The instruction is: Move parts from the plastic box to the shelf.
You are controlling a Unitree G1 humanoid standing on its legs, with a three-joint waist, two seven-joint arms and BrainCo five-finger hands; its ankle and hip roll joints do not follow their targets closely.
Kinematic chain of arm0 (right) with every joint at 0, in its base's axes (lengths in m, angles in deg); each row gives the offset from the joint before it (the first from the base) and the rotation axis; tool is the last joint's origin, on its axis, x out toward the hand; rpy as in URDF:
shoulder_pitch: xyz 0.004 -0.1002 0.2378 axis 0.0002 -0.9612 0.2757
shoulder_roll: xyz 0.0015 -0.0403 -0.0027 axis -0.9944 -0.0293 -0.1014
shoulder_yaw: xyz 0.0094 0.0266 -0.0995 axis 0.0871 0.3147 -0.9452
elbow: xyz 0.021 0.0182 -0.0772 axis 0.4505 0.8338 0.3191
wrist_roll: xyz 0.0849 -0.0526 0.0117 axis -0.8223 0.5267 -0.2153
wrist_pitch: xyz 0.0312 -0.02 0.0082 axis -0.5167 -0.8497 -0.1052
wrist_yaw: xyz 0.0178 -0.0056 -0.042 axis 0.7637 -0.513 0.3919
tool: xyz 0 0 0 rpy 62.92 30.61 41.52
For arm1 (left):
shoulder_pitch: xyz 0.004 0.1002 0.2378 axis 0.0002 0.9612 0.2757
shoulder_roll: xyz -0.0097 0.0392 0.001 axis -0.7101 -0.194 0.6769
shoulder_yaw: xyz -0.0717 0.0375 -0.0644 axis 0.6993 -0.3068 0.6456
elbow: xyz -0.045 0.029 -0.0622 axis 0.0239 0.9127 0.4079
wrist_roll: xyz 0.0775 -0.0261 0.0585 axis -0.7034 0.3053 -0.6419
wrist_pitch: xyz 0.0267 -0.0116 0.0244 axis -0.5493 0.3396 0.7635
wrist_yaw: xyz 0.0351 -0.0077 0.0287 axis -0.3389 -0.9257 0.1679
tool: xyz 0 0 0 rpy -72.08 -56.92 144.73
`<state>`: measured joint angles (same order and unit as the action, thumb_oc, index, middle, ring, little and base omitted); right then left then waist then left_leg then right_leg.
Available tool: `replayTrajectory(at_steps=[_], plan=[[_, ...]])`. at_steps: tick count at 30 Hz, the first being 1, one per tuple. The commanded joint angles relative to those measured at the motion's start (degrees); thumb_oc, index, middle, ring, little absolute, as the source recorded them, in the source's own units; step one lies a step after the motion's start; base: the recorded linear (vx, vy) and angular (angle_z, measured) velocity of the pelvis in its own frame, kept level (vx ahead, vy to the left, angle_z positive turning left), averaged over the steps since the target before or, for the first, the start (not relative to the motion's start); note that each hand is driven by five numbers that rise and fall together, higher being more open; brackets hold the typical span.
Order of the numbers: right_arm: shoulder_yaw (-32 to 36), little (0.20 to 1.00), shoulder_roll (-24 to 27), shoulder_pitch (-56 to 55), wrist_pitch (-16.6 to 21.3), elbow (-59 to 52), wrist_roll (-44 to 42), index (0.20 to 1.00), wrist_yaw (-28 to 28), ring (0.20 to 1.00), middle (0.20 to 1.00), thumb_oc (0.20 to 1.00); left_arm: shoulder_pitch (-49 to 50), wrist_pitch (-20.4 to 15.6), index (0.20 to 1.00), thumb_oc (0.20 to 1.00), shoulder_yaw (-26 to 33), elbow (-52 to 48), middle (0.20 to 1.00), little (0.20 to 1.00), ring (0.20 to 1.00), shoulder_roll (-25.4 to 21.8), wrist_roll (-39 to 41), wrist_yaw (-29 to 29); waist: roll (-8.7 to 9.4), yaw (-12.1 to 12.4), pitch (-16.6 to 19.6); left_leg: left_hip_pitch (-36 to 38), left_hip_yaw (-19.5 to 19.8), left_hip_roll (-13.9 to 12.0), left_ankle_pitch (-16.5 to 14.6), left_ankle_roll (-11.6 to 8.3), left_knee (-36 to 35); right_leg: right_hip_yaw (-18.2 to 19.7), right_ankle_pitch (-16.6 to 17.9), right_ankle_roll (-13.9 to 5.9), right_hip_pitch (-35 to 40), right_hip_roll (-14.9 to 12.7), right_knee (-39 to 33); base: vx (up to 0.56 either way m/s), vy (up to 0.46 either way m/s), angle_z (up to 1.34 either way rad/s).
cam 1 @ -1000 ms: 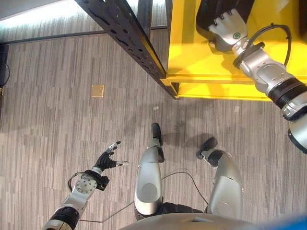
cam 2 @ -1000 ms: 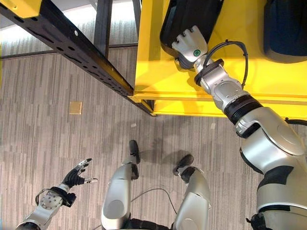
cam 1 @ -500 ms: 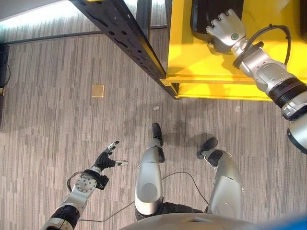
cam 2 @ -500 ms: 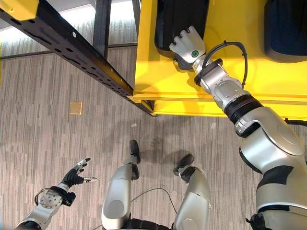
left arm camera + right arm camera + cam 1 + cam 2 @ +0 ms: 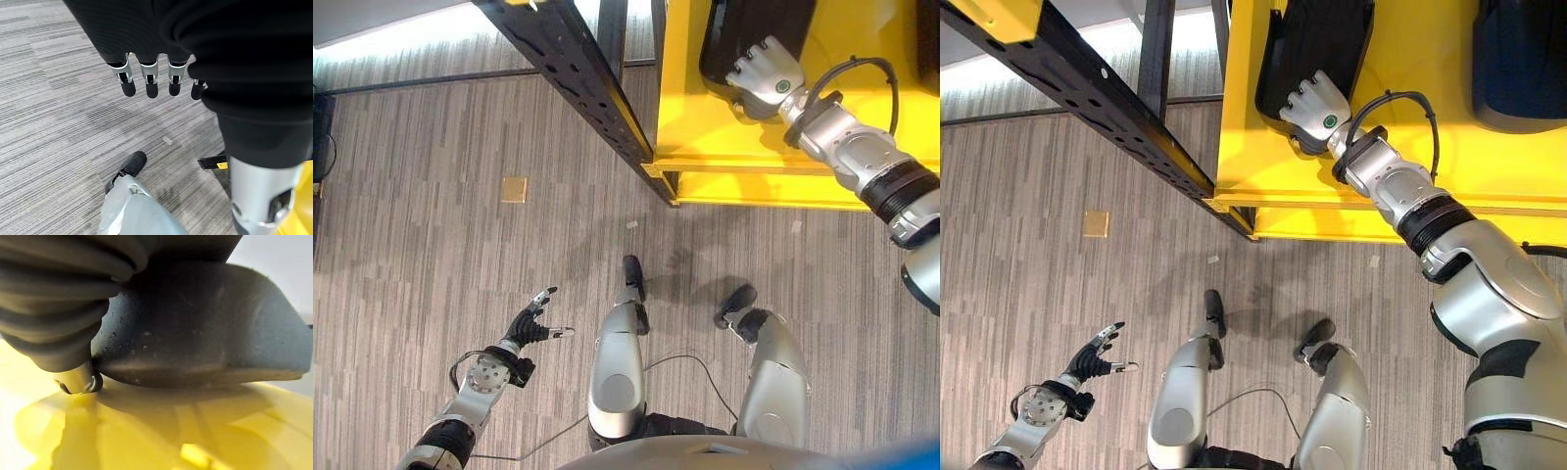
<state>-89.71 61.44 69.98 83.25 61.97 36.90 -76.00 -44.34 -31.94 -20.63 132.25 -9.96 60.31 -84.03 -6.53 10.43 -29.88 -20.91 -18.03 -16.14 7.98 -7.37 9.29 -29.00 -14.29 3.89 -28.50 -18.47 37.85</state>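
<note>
- On the shelf you had a part lying toward its left end, with the right hand on that part's near end.
- A second part lay on the shelf, well to the right of the first.
- The left hand hung over the floor, well left of and nearer than the shelf.

No legible text, label, number or sign on anything here.
</note>
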Motion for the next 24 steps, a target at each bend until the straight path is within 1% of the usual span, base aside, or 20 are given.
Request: replayTrajectory(at_steps=[1,5,12,14,16,19,24], plan=[[-0.6,0.2,0.0,2.1,1.2,3.4,2.3,0.2,-1.0,0.2,0.2,0.2,0.0,-1.6,1.0,1.0,-2.9,1.4,1.0,1.0,1.0,-1.7,1.1,0.4,1.04,1.4,0.1,0.3,-1.2,-5.4,-3.6,-2.43,2.9,4.9,0.6,-9.7,-1.4,-2.3,0.7,0.0,0.0,0.0],[-0.7,0.2,-0.4,2.3,2.1,3.6,3.4,0.2,-0.6,0.2,0.2,0.2,-0.1,-1.1,1.0,1.0,-2.7,1.7,1.0,1.0,1.0,-1.7,0.8,0.4,1.13,1.4,0.1,0.6,-1.2,-5.4,-3.6,-2.47,2.7,4.9,0.8,-9.76,-1.1,-2.2,0.4,0.0,0.0,0.0],[-1.6,0.2,0.2,2.0,1.8,2.9,5.6,0.2,-0.2,0.2,0.2,0.2,0.3,-2.6,1.0,1.0,-2.2,3.3,1.0,1.0,1.0,-1.4,0.4,0.0,1.32,1.4,0.1,0.9,-1.3,-5.6,-3.5,-2.46,2.8,5.0,0.6,-9.72,-0.9,-2.3,0.9,0.0,0.0,0.0],[-1.6,0.2,0.4,1.8,2.0,3.0,7.0,0.2,-0.6,0.2,0.2,0.2,0.5,-3.0,1.0,1.0,-2.0,3.6,1.0,1.0,1.0,-1.5,0.2,-0.3,1.41,1.4,0.1,1.0,-1.3,-5.6,-3.4,-2.51,2.8,5.0,0.6,-9.78,-0.8,-2.4,0.9,0.0,0.0,0.0],[-1.8,0.2,0.8,1.9,3.1,3.3,8.8,0.2,-2.3,0.2,0.2,0.2,0.6,-2.9,1.0,1.0,-2.1,3.5,1.0,1.0,1.0,-1.5,-0.1,-0.4,1.49,1.5,0.1,1.1,-1.2,-5.7,-3.5,-2.51,2.9,4.9,0.7,-9.82,-0.6,-2.4,0.9,0.0,0.0,0.0],[-1.9,0.2,0.7,2.0,3.9,3.3,11.2,0.2,-3.2,0.2,0.2,0.2,0.6,-2.9,1.0,1.0,-2.3,3.6,1.0,1.0,1.0,-1.6,0.1,-0.3,1.5,1.5,0.1,1.1,-1.2,-5.7,-3.5,-2.54,3.1,4.8,0.7,-9.82,-0.5,-2.5,1.0,0.0,0.0,0.0],[-2.4,0.2,0.8,2.5,2.8,2.3,11.0,0.2,-2.3,0.2,0.2,0.2,0.5,-2.9,1.0,1.0,-2.2,3.6,1.0,1.0,1.0,-1.7,-0.2,-0.6,1.61,1.6,0.1,0.9,-1.1,-5.7,-3.4,-2.56,3.1,4.8,0.7,-9.77,-0.8,-2.5,1.2,0.0,0.0,0.0]])
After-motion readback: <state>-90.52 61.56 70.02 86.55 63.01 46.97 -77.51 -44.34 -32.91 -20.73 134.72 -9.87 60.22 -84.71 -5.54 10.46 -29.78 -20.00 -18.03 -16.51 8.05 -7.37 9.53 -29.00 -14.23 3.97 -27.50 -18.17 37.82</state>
